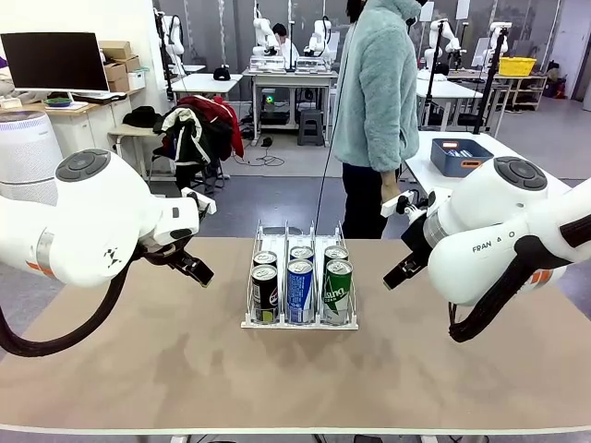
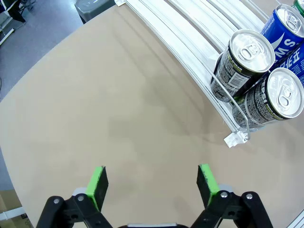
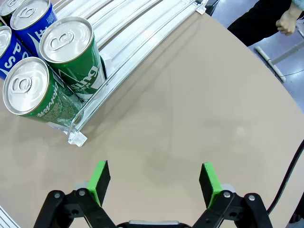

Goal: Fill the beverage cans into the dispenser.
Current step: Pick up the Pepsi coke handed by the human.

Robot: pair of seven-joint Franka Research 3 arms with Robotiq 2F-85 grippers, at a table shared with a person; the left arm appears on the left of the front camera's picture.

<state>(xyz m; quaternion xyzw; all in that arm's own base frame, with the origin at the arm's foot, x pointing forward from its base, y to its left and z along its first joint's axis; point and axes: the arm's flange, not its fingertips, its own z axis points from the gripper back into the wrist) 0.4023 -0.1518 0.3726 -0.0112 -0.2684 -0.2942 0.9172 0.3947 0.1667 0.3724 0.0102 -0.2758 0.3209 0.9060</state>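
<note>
The dispenser (image 1: 249, 322) stands mid-table with two cans in each of its three lanes: black cans (image 1: 265, 292) on the left, blue cans (image 1: 299, 288) in the middle, green cans (image 1: 337, 289) on the right. My left gripper (image 1: 192, 267) hovers open to the left of it, and its wrist view has the black cans (image 2: 244, 61) and the dispenser (image 2: 190, 42) ahead, with nothing between the open fingers of the gripper (image 2: 152, 185). My right gripper (image 1: 399, 273) hangs open on the right side. Beyond that gripper (image 3: 154, 183), also empty, are the green cans (image 3: 71, 52) and the dispenser (image 3: 137, 23).
A person in a pale fleece (image 1: 377, 83) stands at the table's far edge, one hand (image 3: 285, 21) hanging by the side. A dark-blue bin (image 1: 460, 155) sits on another table behind. Bare tabletop (image 1: 295, 388) lies in front of the dispenser.
</note>
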